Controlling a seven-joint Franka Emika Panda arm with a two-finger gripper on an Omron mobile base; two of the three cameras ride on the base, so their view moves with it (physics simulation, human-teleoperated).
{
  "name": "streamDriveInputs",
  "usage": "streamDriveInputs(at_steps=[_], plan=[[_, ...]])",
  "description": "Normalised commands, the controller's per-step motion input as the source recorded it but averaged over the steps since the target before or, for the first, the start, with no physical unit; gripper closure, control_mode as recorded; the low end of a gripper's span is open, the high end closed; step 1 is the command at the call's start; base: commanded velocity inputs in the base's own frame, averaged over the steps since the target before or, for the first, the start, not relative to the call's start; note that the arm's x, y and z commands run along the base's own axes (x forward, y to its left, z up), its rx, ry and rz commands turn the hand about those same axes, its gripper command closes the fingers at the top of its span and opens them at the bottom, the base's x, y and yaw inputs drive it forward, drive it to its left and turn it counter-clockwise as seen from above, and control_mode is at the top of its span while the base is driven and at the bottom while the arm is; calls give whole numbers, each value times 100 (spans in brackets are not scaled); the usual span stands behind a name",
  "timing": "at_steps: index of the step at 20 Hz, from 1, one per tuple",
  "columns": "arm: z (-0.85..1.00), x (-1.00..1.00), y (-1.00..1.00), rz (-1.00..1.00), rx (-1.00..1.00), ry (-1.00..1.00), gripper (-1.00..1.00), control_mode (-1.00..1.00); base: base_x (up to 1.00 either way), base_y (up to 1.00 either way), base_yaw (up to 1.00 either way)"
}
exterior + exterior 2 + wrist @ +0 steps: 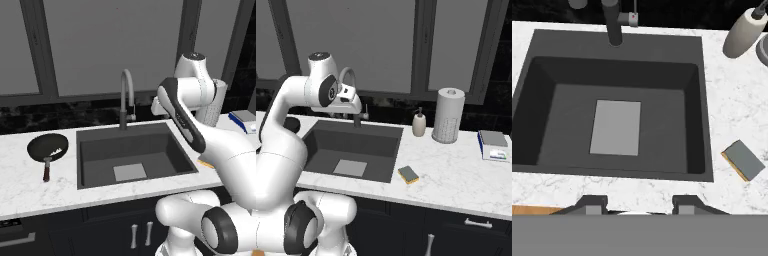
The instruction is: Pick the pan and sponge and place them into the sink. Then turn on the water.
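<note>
The black pan point(47, 147) lies on the white counter left of the sink point(100, 150), its reddish-brown handle pointing toward the front edge. The yellow sponge point(408, 174) lies dark side up on the counter just right of the sink point(331, 145), near the front edge. In the hand view the sponge point(743, 160) is at the right of the basin point(562, 125). My gripper point(641, 205) hangs open and empty high over the sink's front rim. The grey arched faucet point(126, 95) stands behind the basin, and no stream runs from it.
A soap dispenser point(419, 123) and a paper towel roll point(448, 115) stand at the back right of the sink. A blue-and-white flat object point(493, 145) lies at the far right of the counter. Dark window frames rise behind the counter.
</note>
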Motion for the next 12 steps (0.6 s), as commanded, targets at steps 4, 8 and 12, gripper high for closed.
streamDriveInputs(at_steps=[4,8,12], plan=[[-15,-6,68,5,-2,4,-100,-100,0,0,0],[-21,-31,100,23,-1,0,-100,-100,0,0,0],[-7,-22,100,28,0,2,-100,-100,0,0,0]])
